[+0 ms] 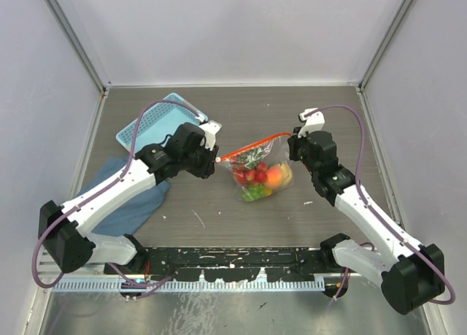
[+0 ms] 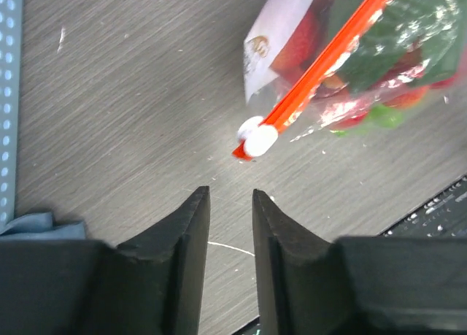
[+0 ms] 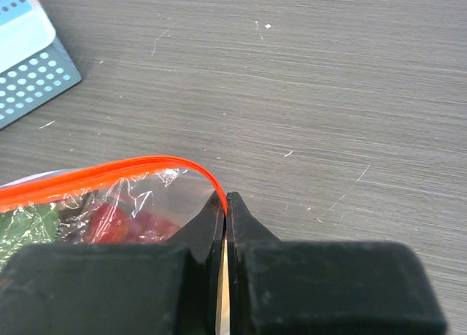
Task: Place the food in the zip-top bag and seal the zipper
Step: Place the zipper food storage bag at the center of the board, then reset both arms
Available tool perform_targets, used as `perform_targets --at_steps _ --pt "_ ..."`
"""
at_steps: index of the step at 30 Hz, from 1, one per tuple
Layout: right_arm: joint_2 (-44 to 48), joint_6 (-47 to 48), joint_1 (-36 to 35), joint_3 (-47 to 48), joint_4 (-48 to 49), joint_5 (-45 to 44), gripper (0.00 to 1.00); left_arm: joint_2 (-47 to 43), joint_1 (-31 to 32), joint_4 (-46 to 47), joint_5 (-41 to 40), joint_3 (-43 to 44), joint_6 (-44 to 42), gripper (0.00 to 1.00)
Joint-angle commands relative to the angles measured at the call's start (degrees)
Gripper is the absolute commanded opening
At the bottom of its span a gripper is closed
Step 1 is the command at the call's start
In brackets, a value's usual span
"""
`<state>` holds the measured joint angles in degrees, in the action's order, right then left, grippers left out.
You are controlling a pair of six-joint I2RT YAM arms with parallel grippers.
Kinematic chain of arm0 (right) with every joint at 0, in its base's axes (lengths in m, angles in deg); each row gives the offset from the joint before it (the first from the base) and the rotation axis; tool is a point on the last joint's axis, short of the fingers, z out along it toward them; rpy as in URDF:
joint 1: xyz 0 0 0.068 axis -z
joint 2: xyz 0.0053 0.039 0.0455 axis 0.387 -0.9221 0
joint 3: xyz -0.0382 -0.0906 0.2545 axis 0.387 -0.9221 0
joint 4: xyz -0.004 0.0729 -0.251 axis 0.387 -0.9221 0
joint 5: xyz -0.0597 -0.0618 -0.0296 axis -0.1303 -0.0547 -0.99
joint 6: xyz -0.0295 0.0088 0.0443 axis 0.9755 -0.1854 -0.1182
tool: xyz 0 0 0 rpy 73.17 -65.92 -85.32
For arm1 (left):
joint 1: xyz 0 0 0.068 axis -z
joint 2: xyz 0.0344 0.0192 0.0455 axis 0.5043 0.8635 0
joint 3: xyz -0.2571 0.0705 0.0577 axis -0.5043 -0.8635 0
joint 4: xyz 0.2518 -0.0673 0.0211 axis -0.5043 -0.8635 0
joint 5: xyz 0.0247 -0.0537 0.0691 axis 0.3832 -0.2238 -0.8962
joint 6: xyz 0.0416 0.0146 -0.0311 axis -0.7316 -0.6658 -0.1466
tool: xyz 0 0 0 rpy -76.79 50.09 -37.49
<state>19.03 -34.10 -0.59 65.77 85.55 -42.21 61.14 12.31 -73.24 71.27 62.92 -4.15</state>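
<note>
The clear zip-top bag (image 1: 259, 171) lies mid-table with the toy fruits (image 1: 266, 176) inside: red berries, a green piece, an orange-pink peach, a yellow fruit. Its red-orange zipper (image 1: 252, 147) runs along the top edge. My right gripper (image 3: 225, 198) is shut on the zipper's right end (image 3: 95, 176), holding it up. My left gripper (image 2: 230, 194) is open and empty, just short of the zipper's left end, where a white slider (image 2: 257, 136) sits on the strip (image 2: 328, 58). The fruits show through the bag in the left wrist view (image 2: 387, 65).
A light blue perforated basket (image 1: 157, 123) stands at the back left, also in the right wrist view (image 3: 29, 65). A blue cloth (image 1: 128, 196) lies under the left arm. A black rail (image 1: 233, 262) runs along the near table edge.
</note>
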Motion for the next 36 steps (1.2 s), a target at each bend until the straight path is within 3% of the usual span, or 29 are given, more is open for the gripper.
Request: perform_targets --at_steps 1,5,11,18,20,30,36 --pt "-2.61 -1.64 1.19 -0.01 7.18 -5.35 0.08 -1.59 -2.18 5.15 -6.70 2.27 6.31 0.40" --pt "-6.63 -3.75 2.54 -1.26 10.49 -6.23 0.22 -6.17 -9.23 8.40 -4.31 -2.27 11.48 0.56" --pt "-8.40 -6.02 3.36 -1.36 10.89 -5.64 0.51 -13.37 -18.47 7.62 0.18 -8.01 15.43 0.69" --pt "1.80 -6.90 3.62 -4.08 4.25 -9.96 0.82 -26.79 -22.32 1.42 -7.09 -9.62 16.37 0.95" --pt "7.62 -6.97 3.58 -5.10 1.47 -11.58 0.99 -30.63 -22.37 -1.16 -9.79 -8.98 15.93 1.00" --pt "28.90 -15.10 3.63 -0.53 -20.12 -22.71 1.00 -52.34 -22.37 -1.86 -16.31 -10.02 6.76 0.98" --pt "39.03 -19.05 3.58 -5.23 -19.60 -25.82 1.00 -62.47 -22.35 2.24 -20.23 -16.43 5.65 0.98"
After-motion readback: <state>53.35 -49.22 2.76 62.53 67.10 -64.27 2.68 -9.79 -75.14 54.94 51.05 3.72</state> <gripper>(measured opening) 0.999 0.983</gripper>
